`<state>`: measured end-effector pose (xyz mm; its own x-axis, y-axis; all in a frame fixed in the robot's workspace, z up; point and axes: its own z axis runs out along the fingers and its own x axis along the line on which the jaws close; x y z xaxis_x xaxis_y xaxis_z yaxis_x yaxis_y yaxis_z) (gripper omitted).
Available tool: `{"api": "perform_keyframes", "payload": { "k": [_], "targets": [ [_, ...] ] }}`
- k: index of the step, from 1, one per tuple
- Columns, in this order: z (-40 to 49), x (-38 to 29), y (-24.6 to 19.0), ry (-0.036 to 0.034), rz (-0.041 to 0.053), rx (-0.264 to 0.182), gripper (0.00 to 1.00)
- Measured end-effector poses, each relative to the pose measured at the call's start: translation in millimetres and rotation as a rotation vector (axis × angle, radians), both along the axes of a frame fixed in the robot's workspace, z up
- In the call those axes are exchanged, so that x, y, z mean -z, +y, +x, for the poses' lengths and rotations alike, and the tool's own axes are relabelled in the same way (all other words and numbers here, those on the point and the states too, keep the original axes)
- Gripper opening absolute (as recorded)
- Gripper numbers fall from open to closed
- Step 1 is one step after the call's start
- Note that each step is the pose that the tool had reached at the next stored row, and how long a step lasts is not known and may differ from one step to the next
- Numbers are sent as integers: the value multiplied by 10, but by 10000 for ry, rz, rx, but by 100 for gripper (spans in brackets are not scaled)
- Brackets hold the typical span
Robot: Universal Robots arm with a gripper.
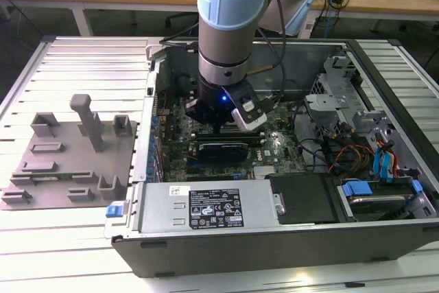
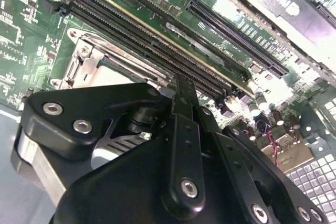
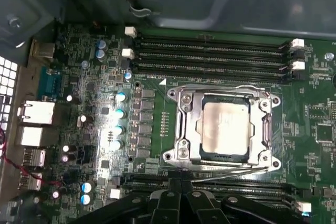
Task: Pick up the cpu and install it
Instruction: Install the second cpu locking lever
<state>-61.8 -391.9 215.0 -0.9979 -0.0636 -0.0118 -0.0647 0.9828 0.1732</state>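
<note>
The cpu (image 3: 224,128), a small square chip with a pale silver top, lies flat inside the metal-framed socket (image 3: 181,129) of the green motherboard (image 3: 152,85). My gripper (image 3: 176,178) is shut with nothing in it. It hangs just off one side of the socket frame, above the dark memory slots (image 3: 210,51), and does not touch the chip. In the second wrist view the black gripper (image 2: 181,85) covers part of the socket (image 2: 86,61). In the exterior view the arm reaches down into the open computer case, with the gripper (image 1: 216,125) low over the board.
A grey plastic tray (image 1: 72,159) with raised blocks rests on the slatted table at the exterior view's left. The power supply (image 1: 206,207) stands along the near wall of the case, with drive cages and coloured cables (image 1: 370,156) on the right. Capacitors (image 3: 119,114) stand beside the socket.
</note>
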Motion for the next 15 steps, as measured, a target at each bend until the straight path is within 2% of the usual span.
{"api": "perform_keyframes", "payload": {
  "k": [2,3,5,8,11,15],
  "targets": [
    [0,0,-17,1,254,-1,11],
    [0,1,-23,1,422,-1,11],
    [-1,4,-39,0,598,-1,11],
    [-14,27,-79,-2,714,-1,11],
    [-54,47,-86,-6,836,13,11],
    [-76,96,-87,-13,882,187,11]
  ]
}}
